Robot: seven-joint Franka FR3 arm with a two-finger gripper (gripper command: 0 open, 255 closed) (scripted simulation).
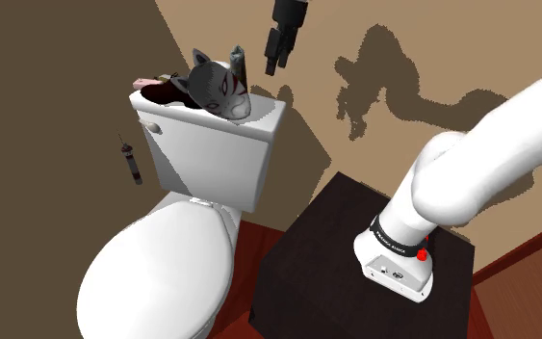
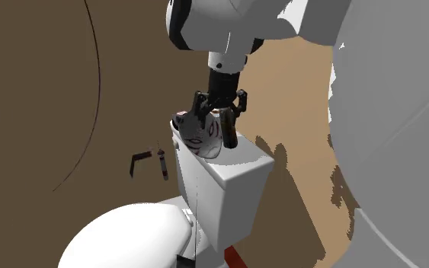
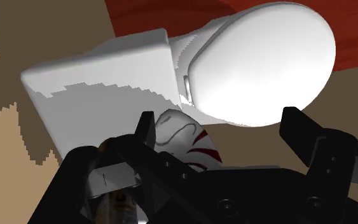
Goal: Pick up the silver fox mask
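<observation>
The grey fox mask with red and white markings lies on the lid of the white toilet tank, its ears pointing up towards the wall. My black gripper hangs in the air above the tank, up and to the shoulder view's right of the mask, not touching it. In the wrist view the gripper is open, its fingers wide apart, and the mask shows close to one finger. In the second exterior view the gripper hovers just over the mask.
A pinkish thing and a dark red one lie on the tank lid beyond the mask. A dark tool hangs by the brown wall. The closed toilet lid is below. The dark stand is at lower right.
</observation>
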